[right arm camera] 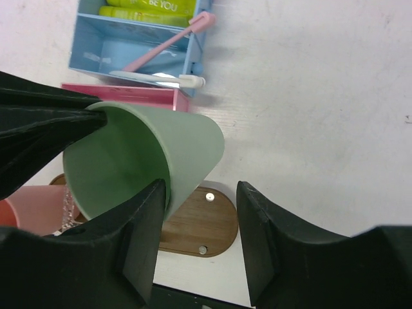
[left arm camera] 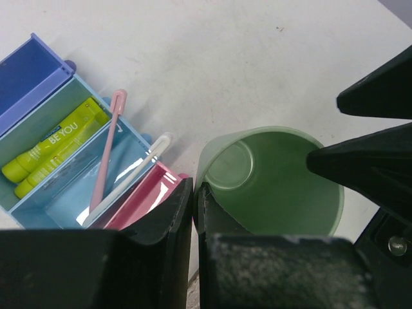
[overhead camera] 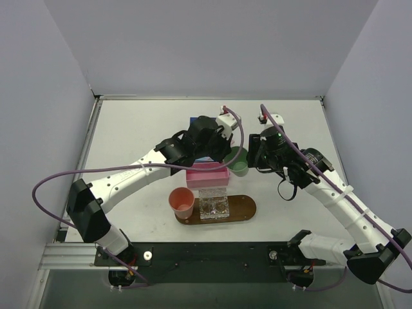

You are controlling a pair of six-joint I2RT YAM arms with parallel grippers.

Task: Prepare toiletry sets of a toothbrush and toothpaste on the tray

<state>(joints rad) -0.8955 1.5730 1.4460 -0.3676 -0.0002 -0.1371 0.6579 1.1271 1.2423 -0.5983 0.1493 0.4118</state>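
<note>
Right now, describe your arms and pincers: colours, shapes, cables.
The left arm and right arm have white shells, black joints and black bases; a purple cable loops along each. The left pincer and right pincer are matte black with thick, tapered fingers.

Wooden tray (right arm camera: 190, 226), matt green plastic cup (right arm camera: 187, 148)

White matte table (overhead camera: 138, 132), faintly scuffed. Boxed in by plain pale lilac-grey panels: back wall (overhead camera: 206, 45), left wall (overhead camera: 38, 129), right wall (overhead camera: 380, 122). Aluminium rail (overhead camera: 64, 259) and black strip (overhead camera: 212, 254) along near edge. Soft even light, faint shadows.
</note>
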